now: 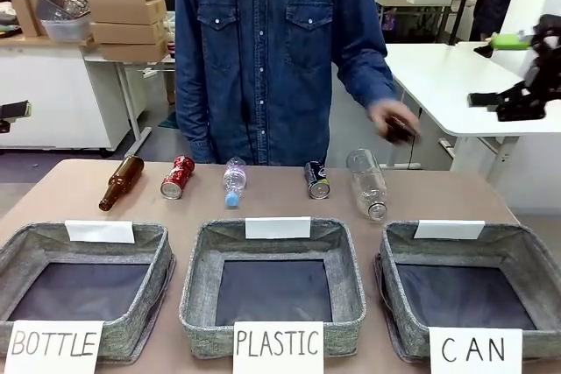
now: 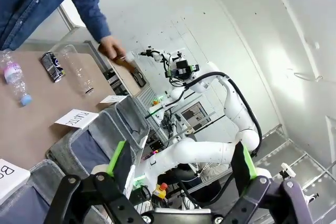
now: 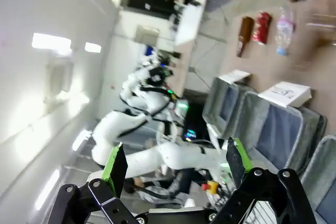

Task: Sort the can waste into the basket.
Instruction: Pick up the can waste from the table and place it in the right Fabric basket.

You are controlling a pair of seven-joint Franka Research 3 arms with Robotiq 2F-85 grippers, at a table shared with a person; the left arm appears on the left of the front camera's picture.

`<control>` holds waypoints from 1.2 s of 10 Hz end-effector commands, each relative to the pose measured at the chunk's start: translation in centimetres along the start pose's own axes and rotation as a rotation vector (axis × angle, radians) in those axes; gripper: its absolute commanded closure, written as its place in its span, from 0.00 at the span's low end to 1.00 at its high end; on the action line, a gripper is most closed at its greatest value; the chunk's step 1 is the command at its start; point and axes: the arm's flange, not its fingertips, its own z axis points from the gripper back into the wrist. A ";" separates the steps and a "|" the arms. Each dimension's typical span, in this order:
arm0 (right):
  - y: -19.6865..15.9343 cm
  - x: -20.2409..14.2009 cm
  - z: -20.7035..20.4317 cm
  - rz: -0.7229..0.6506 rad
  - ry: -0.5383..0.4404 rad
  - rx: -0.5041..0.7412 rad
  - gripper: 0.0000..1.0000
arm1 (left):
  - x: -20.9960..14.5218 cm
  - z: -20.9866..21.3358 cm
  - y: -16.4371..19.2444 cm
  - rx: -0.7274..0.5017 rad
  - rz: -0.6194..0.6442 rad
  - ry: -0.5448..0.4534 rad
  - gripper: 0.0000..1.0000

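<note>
Both cans lie on their sides along the far edge of the brown surface, neither yet in a basket. The black can with silvery-white pattern sits just right of middle, long axis far-to-near, silver end facing the near edge, between a small clear plastic bottle and a larger clear bottle. The shiny red can sits left of middle beside a brown glass bottle, tilted toward the near left corner. The grey fabric basket carded CAN is at the near right corner. We see the right pincer hanging high off the far right corner, jaws wide, empty. The black can lies below and left of it, so we judge the right arm nearer. The left pincer is wide and empty too.
</note>
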 end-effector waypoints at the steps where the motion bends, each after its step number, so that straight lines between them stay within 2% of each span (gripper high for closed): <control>1: -0.3 1.0 1.5 0.055 0.047 0.059 0.00 | 0.1 0.0 -0.1 -0.024 -0.027 -0.011 0.00; 2: -0.8 -0.6 4.2 0.061 0.098 0.171 0.00 | 0.1 0.0 -0.1 -0.024 -0.027 -0.011 0.00; 3: -1.3 -2.0 6.3 0.068 0.063 0.214 0.00 | 0.1 0.0 -0.1 -0.024 -0.027 -0.011 0.00; 4: -1.7 -3.2 7.6 0.067 0.020 0.204 0.00 | 0.1 0.0 -0.1 -0.024 -0.027 -0.011 0.00; 6: -2.0 -3.8 8.1 0.080 -0.054 0.179 0.00 | 0.1 0.0 -0.1 -0.024 -0.027 -0.011 0.00; 7: -1.2 -3.2 7.9 0.045 0.001 0.196 0.00 | 0.1 0.0 -0.1 -0.024 -0.027 -0.011 0.00; 12: -1.2 -3.2 7.9 0.045 0.001 0.196 0.00 | 0.1 0.0 -0.1 -0.024 -0.027 -0.011 0.00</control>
